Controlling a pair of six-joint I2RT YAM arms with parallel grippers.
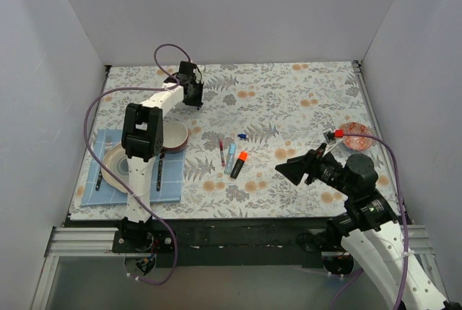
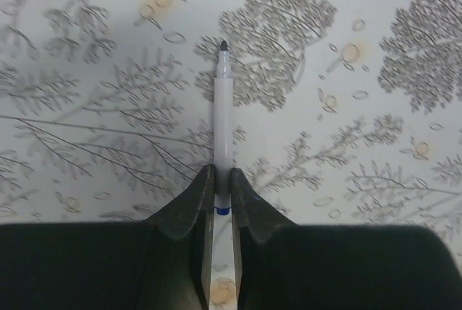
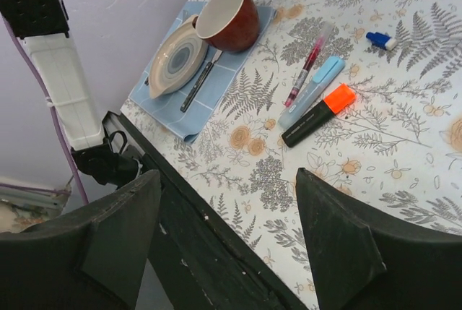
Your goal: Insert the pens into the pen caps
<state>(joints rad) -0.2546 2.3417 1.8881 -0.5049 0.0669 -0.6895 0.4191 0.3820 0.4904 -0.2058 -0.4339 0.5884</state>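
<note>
Left gripper [image 2: 222, 180]: closed tight on the blue tail end of 1 white-barrelled pen [image 2: 223, 108], dark tip bare and pointing away from the wrist; poised over the cloth [image 2: 375, 180] well beyond the mug [image 3: 238, 32], on its far side. Right gripper [image 3: 227, 187]: jaws spread wide, nothing held; well apart from the mug on the right arm's side, nearer than it. Dark blue cap [image 1: 242, 136]: loose and alone, some way from the mug toward the right arm. Between that cap and the mug, 3 items lying side by side (rather close for a clean pick): red pen [image 3: 307, 64], light blue pen [image 3: 312, 93], black marker [image 3: 317, 115] with an orange end. Red cap [image 1: 338, 133] and small patterned dish [image 1: 368, 142]: a pair, farthest from the mug on that same side; too small to tell how the cap lies. Hazards, as judged: grip at the tail only, hence a long lever and a likely pivot or slip in the jaws once the tip meets resistance; cap unheld, hence apt to skid across the cloth instead of seating if pressed from 1 side; small mouth, hence a slight tilt enough for a miss and an ink streak on the cloth; wide jaws descending on so small a cap, apt to flick it away or nudge the 3 neighbours; wrong pairing possible if cap and pen not matched by colour first.
</note>
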